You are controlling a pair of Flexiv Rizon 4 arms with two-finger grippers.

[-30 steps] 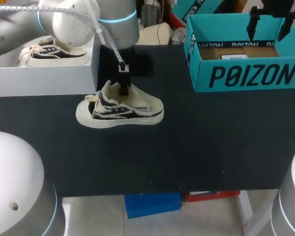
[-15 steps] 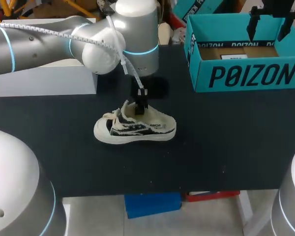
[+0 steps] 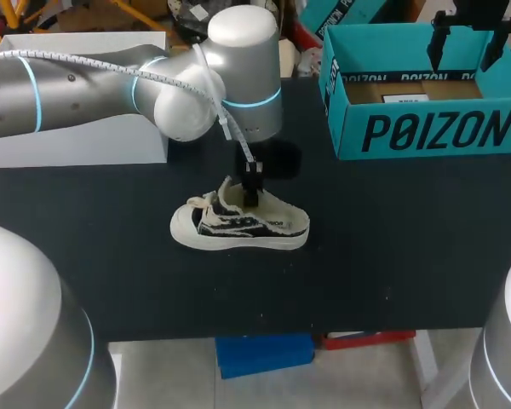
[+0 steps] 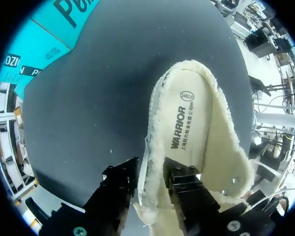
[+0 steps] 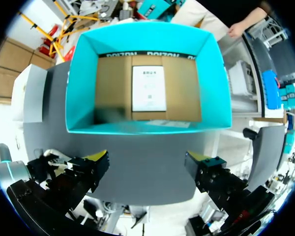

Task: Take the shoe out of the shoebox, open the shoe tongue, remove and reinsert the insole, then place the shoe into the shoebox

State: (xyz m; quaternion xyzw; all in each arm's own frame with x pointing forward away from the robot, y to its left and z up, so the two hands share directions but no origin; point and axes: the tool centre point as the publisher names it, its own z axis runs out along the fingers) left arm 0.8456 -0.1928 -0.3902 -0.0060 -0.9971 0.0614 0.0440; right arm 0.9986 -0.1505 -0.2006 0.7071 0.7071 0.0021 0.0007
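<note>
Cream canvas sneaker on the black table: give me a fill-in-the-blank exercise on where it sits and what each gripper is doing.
1. The cream canvas sneaker with black stripes stands on the black table, ____ the teal cardboard shoebox.
2. The left gripper is releasing the sneaker's side wall, with one finger outside the shoe and the other ____ it.
3. The right gripper hangs above the teal shoebox, holding nothing, with its fingers ____.
Missing words: outside; inside; open.

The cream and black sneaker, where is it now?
Head view: the cream and black sneaker is near the middle of the black table, its side wall being released by the left tool, with the teal shoebox at the far right.
</note>
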